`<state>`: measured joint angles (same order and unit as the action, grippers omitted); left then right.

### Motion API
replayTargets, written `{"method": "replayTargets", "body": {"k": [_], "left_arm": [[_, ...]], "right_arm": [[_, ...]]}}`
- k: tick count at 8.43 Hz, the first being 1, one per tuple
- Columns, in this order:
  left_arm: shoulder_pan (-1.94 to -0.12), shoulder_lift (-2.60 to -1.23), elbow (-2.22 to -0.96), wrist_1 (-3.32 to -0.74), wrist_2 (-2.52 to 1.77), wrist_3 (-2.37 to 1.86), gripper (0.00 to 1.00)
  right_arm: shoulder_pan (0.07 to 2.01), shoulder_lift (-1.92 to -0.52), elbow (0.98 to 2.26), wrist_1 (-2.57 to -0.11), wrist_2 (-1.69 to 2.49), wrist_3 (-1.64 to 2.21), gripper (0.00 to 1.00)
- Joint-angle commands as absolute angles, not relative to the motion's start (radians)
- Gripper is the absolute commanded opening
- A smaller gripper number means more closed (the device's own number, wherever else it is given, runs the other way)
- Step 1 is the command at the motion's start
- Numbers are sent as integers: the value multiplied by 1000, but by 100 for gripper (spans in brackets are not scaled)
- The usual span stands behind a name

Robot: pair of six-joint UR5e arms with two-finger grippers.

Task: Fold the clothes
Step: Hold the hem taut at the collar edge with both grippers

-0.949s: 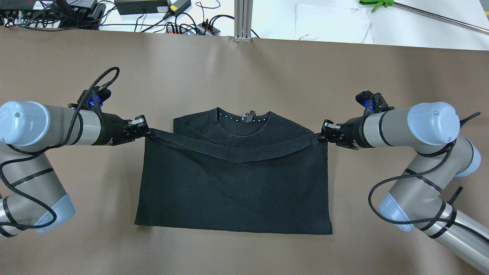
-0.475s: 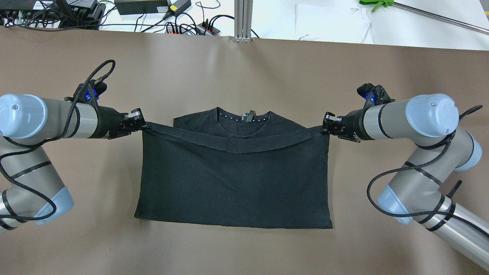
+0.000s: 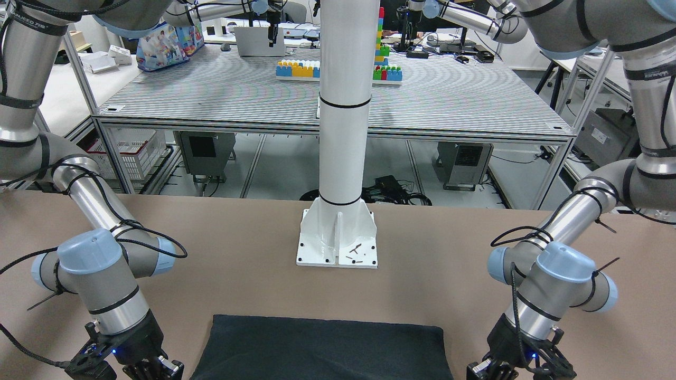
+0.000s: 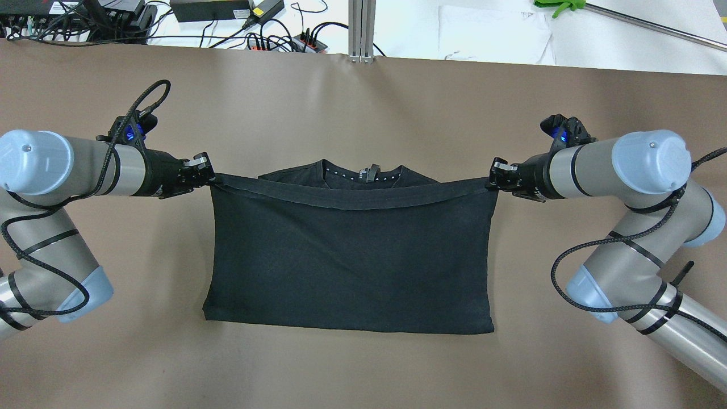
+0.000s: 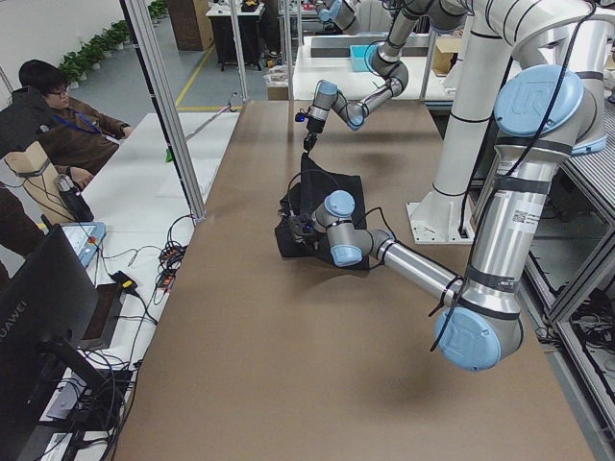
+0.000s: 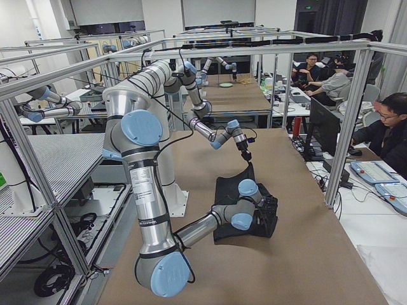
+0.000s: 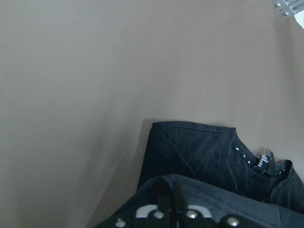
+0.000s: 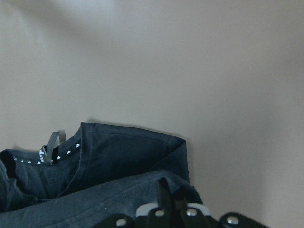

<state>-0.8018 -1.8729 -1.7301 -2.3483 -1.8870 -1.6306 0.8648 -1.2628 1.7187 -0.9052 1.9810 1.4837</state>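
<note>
My left gripper (image 4: 208, 177) and right gripper (image 4: 493, 182) pinch the black T-shirt (image 4: 349, 255) by its hem (image 4: 349, 202), which is now stretched further forward and almost over the collar (image 4: 363, 172); I judge the fold nearly closed.

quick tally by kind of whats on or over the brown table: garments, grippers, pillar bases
black garment: 1
grippers: 2 (left gripper, right gripper, each shut on an end of the lifted hem)
white pillar base: 1
total: 4
</note>
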Motion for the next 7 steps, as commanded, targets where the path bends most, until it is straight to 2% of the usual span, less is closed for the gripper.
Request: {"method": "replayTargets", "body": {"k": [1, 7], "left_arm": [[-802, -1873, -1713, -2349, -1885, -1628, 0], [-802, -1930, -1715, -2269, -1888, -1628, 0]], "right_arm": [[864, -1272, 1674, -893, 1979, 1483, 0], [861, -1232, 1692, -911, 2011, 1499, 0]]}}
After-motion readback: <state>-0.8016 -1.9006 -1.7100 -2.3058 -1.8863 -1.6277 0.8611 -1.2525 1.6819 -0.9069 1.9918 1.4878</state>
